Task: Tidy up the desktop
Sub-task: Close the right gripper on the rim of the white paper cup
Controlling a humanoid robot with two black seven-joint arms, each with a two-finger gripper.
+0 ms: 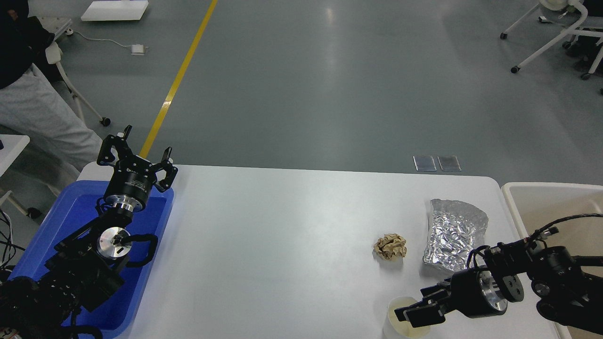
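Here our right gripper point(417, 313) sits at the paper cup point(404, 320).
Its fingers look narrow (grip unclear); our wide-open left gripper point(136, 153) hangs over the blue tray.

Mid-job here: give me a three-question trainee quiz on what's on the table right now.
1. True or false: the crumpled brown paper ball touches the crinkled silver foil sheet.
2. Which gripper hangs over the blue plastic tray? A) left gripper B) right gripper
3. Fill in: the right gripper is next to the pale round ____ at the white desktop's near edge.

Key: 1 false; 2 A; 3 cup.
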